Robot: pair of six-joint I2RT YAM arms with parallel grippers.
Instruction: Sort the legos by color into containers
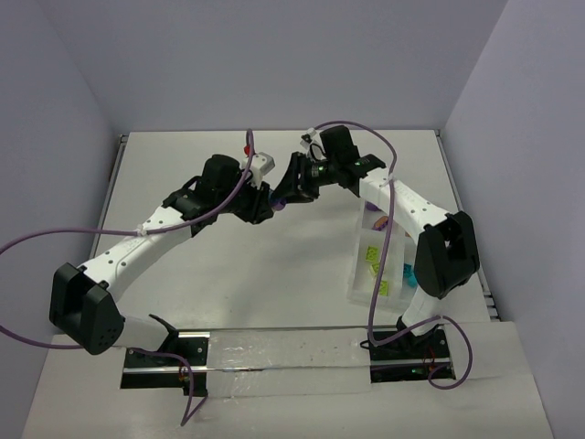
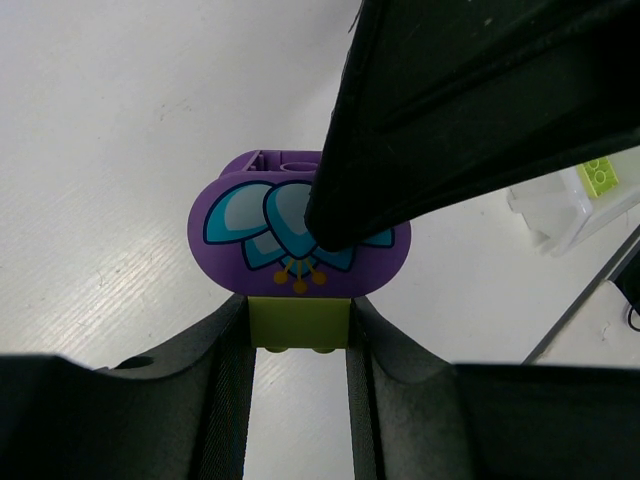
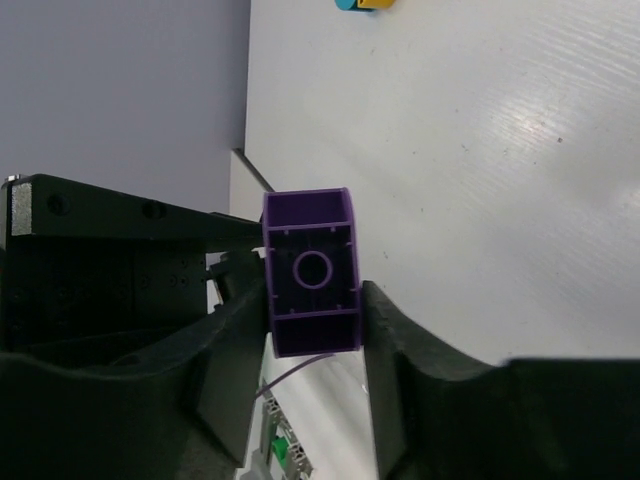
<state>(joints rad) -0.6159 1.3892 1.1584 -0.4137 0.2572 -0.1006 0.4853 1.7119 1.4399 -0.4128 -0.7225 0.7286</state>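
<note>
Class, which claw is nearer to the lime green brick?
Left. The left claw grips the lime green brick itself between its fingers, while the right claw holds only the purple brick attached to it.

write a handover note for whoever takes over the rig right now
Left pincer shut on the lime green brick; right pincer shut on the purple brick touching it. The pair hangs above the table, seemingly not yet apart.
Tray at the table's right already holds several sorted bricks.
Left: split the pair, bin each by colour, then the teal and yellow piece loose on the table.
</note>
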